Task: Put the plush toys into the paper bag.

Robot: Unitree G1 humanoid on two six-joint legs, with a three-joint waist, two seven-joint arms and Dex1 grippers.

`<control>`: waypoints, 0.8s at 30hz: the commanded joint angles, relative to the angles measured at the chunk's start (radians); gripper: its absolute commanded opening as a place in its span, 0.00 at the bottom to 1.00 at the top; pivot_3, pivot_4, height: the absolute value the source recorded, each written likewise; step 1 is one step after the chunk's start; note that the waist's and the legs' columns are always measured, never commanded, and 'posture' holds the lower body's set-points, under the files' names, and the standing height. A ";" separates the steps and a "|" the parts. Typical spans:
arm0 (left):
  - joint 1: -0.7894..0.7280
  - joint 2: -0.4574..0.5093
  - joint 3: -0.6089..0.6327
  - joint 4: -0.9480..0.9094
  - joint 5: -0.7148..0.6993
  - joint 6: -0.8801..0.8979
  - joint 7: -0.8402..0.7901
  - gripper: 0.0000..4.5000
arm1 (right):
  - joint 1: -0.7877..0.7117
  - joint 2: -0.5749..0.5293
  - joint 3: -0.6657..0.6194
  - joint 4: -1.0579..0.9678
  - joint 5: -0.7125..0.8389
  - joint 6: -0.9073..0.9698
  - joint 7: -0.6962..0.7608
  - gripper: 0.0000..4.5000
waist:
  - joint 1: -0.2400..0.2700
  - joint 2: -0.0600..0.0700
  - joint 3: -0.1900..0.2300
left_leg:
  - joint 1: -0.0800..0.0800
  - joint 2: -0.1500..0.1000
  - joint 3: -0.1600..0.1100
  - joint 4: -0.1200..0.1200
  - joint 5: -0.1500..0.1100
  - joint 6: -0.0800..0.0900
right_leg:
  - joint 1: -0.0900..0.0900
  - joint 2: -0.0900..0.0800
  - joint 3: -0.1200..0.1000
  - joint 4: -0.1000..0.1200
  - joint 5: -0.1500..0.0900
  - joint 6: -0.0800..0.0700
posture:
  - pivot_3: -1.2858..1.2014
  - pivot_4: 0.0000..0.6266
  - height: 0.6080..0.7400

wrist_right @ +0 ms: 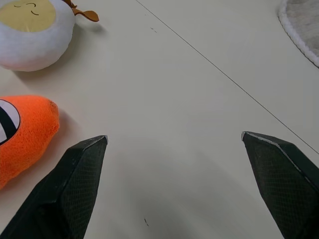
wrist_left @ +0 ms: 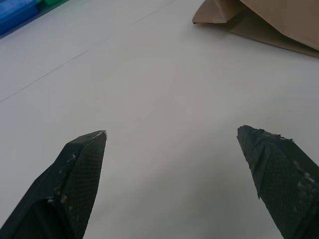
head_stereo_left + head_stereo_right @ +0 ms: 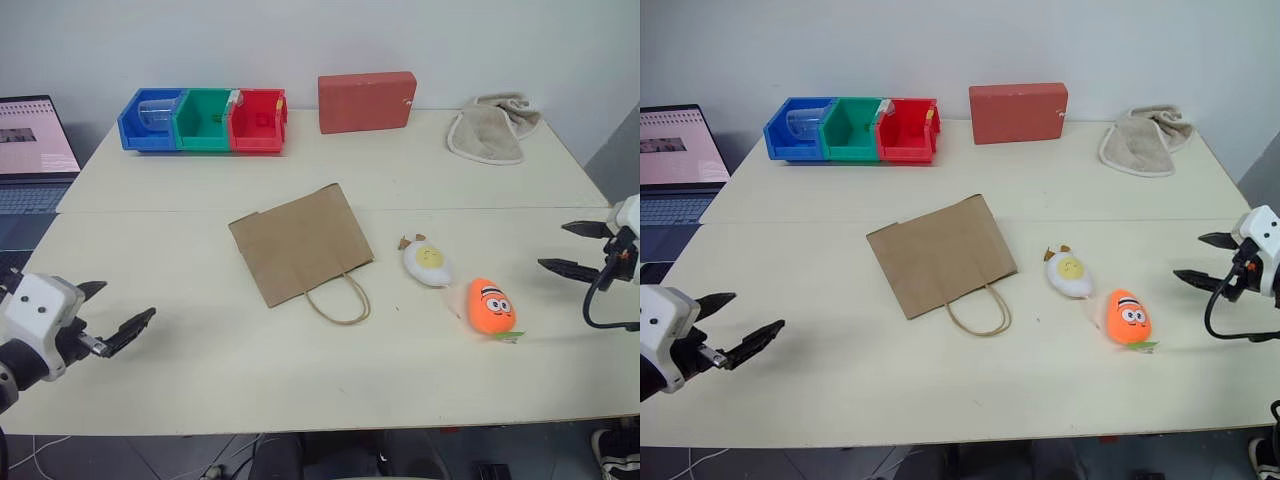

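- Bag [image 3: 299, 243] lies flat mid-table, handles toward the robot.
- White toy [image 3: 427, 263] and orange toy [image 3: 491, 306] lie right of the bag.
- Right gripper [image 3: 570, 248], spread, empty, right of the orange toy; next: close in and grasp it.
- Left gripper [image 3: 114, 314], spread, empty, left of the bag.

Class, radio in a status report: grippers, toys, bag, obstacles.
Left gripper and right gripper open, empty. White egg plush with yellow face and orange striped plush on table, beside flat brown paper bag. Nothing between.
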State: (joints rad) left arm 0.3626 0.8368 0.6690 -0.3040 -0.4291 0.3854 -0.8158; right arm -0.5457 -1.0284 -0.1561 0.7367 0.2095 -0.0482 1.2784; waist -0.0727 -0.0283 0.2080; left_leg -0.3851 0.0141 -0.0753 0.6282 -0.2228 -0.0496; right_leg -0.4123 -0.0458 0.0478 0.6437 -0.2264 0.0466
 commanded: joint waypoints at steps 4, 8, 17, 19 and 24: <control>0.020 0.004 0.053 -0.043 -0.021 0.012 -0.025 0.99 | -0.043 -0.002 -0.003 0.003 -0.003 -0.027 0.013 1.00 | -0.002 0.000 0.000 | 0.000 0.000 0.000 0.000 0.000 0.000 | 0.000 0.000 0.000 0.000 0.000 0.000 | 0.52 0.24 1.00; 0.033 -0.003 0.056 -0.053 -0.027 -0.002 -0.045 0.99 | -0.056 0.004 0.001 0.013 -0.004 -0.033 0.007 1.00 | -0.006 0.000 0.000 | 0.000 0.000 0.000 0.000 0.000 0.000 | 0.000 0.000 0.000 0.000 0.000 0.000 | 0.52 0.24 1.00; 0.022 -0.029 0.061 -0.019 0.001 -0.106 -0.073 0.99 | -0.065 0.012 0.002 0.000 0.002 -0.030 0.003 1.00 | -0.008 0.000 0.000 | 0.000 0.000 0.000 0.000 0.000 0.000 | 0.000 0.000 0.000 0.000 0.000 0.000 | 0.52 0.24 1.00; 0.025 -0.025 0.042 -0.011 0.034 -0.130 -0.068 0.99 | -0.068 0.020 -0.001 -0.006 0.003 -0.035 -0.010 1.00 | -0.008 0.000 0.000 | 0.000 0.000 0.000 0.000 0.000 0.000 | 0.000 0.000 0.000 0.000 0.000 0.000 | 0.52 0.24 1.00; 0.023 -0.033 0.027 -0.006 0.053 -0.177 -0.081 0.99 | -0.071 0.033 -0.004 -0.027 0.005 -0.047 -0.034 1.00 | -0.008 0.000 0.000 | 0.000 0.000 0.001 0.000 0.000 0.000 | 0.000 0.000 0.001 0.000 0.000 0.000 | 0.52 0.24 1.00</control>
State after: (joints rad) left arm 0.3953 0.8041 0.6824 -0.3002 -0.3661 0.2300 -0.8922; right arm -0.6022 -0.9839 -0.1385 0.7461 0.2092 -0.0777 1.2516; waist -0.0808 -0.0283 0.2079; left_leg -0.3849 0.0140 -0.0748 0.6284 -0.2228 -0.0496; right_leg -0.4120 -0.0458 0.0486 0.6441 -0.2263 0.0467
